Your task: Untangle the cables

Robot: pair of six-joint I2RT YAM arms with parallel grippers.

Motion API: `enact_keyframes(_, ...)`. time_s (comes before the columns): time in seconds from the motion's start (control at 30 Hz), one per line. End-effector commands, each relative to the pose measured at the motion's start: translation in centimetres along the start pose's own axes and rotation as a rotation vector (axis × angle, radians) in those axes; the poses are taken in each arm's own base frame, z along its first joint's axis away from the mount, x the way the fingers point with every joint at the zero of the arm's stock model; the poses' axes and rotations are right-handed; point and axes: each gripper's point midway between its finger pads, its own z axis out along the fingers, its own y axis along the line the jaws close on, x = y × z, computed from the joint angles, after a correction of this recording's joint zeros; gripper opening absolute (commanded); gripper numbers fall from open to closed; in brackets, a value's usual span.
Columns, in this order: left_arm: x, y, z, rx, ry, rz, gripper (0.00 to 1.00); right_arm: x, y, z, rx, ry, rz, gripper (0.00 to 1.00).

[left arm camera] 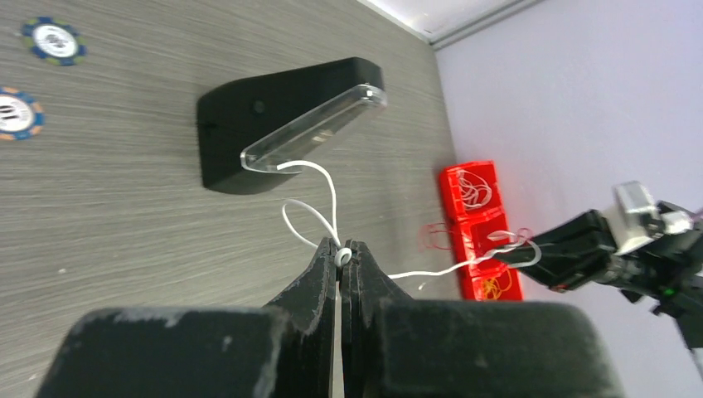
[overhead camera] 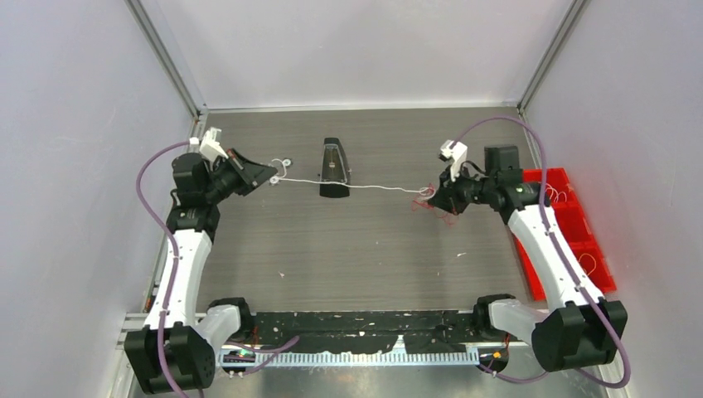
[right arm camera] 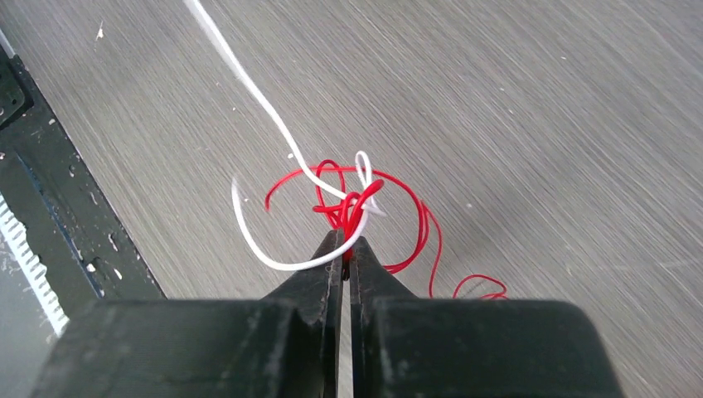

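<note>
Left gripper [left arm camera: 340,255] pinched tight on the white cable [overhead camera: 373,186] near its end, short loops sticking out past the tips. The cable runs stretched across the table [overhead camera: 332,249], past a black wedge [overhead camera: 335,168], to the right gripper [right arm camera: 346,249] — closed too, clamped on the red cable [right arm camera: 348,209] right at the knot where red and white wind together, red loops loose around it. Red tray [overhead camera: 580,228] at the table's right edge, split into compartments — far one holds a white coil [left arm camera: 472,186], a nearer one a yellow-orange coil [left arm camera: 495,286].
</note>
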Motion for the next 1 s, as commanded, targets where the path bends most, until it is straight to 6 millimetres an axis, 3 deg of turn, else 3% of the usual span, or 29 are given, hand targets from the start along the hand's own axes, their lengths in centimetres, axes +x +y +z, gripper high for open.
enact_keyframes(0.0, -0.9, 1.0, -1.6, -0.057, -0.02, 0.075, 0.0, -1.3, 0.0, -4.3, 0.0, -0.009, -0.079, 0.05)
enact_keyframes(0.1, -1.4, 1.4, -2.5, -0.062, -0.04, 0.099, 0.0, -1.3, -1.2, -6.3, 0.038, 0.005, -0.055, 0.06)
enact_keyframes(0.23, -0.1, 1.7, -2.9, -0.061, 0.011, 0.116, 0.0, -3.0, -3.1, -9.3, 0.085, -0.027, -0.019, 0.05)
enact_keyframes(0.33, -1.2, 3.3, -3.8, -0.12, -0.041, 0.133, 0.0, -4.0, -4.1, -11.5, 0.124, -0.021, -0.026, 0.05)
enact_keyframes(0.4, -2.6, 4.5, -4.7, -0.138, -0.082, 0.11, 0.0, -3.7, -5.2, -12.9, 0.15, -0.004, -0.012, 0.06)
enact_keyframes(0.5, -2.9, 6.3, -5.6, -0.196, -0.063, 0.112, 0.0, -3.3, -7.0, -14.7, 0.165, -0.011, 0.031, 0.06)
enact_keyframes(0.7, -3.3, 8.7, -6.8, -0.264, -0.067, 0.133, 0.0, -4.9, -7.3, -17.2, 0.141, -0.058, 0.072, 0.05)
enact_keyframes(0.83, -2.1, 8.2, -6.4, -0.199, -0.023, 0.124, 0.0, -5.5, -7.4, -17.7, 0.157, -0.073, 0.061, 0.05)
enact_keyframes(0.97, 0.0, 6.2, -5.9, -0.105, 0.034, 0.143, 0.0, -6.6, -7.6, -18.4, 0.197, -0.085, 0.077, 0.05)
